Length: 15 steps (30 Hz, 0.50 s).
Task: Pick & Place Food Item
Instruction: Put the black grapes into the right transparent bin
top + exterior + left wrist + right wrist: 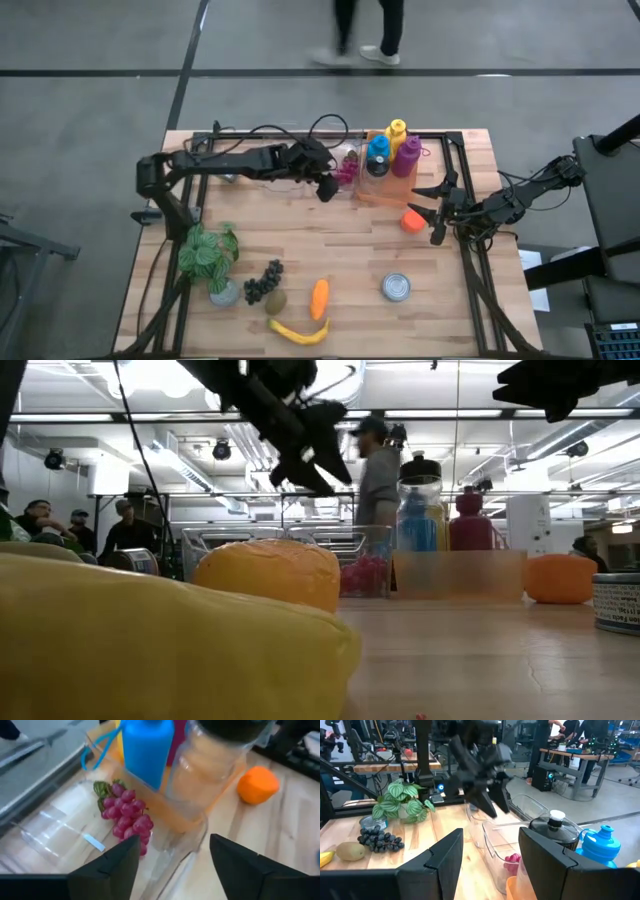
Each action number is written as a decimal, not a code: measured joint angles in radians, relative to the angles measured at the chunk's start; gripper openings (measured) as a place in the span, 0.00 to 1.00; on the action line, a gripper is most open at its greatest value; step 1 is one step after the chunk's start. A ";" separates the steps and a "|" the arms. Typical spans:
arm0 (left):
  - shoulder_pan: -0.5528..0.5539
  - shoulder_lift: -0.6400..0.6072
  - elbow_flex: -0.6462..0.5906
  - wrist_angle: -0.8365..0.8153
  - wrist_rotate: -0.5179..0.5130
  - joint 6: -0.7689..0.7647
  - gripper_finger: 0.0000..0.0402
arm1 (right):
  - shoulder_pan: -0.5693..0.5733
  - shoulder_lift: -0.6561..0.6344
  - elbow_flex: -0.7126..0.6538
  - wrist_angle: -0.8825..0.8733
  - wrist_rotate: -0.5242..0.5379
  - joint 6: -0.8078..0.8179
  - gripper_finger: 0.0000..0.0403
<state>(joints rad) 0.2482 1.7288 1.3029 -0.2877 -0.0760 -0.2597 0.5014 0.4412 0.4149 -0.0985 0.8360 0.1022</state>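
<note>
Left wrist view: red grapes lie in clear container beyond parted jaws.

Left gripper above clear container — red grapes inside, jaws parted

The pale wooden surface stands on a grey floor crossed by dark lines, one running just beyond the surface's far edge, where a person's legs pass. Beyond the surface in the level view, the room opens under a white ceiling with bright lights and pipework, with seated people off to one side and a standing person in a cap nearer the middle. Past the surface's other side, a workbench carries equipment, with people standing behind it.
</note>
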 joint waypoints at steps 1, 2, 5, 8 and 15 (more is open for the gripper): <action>-0.007 -0.014 0.000 -0.006 -0.002 0.001 0.63 | 0.000 0.000 0.000 0.000 0.000 0.001 0.47; -0.015 -0.030 0.000 -0.017 -0.003 0.002 0.64 | 0.000 0.000 0.000 0.000 0.000 0.001 0.47; -0.052 -0.073 0.000 -0.076 -0.004 0.002 0.65 | 0.000 0.000 0.000 0.000 0.000 0.000 0.47; -0.109 -0.113 0.000 -0.141 -0.062 -0.015 0.65 | 0.000 0.000 0.000 0.000 0.000 0.001 0.47; -0.300 -0.205 0.000 -0.281 -0.337 -0.118 0.65 | 0.000 0.000 0.000 0.000 0.000 0.000 0.47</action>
<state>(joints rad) -0.0519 1.5239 1.3029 -0.5688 -0.4129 -0.3780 0.5014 0.4410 0.4149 -0.0982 0.8360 0.1024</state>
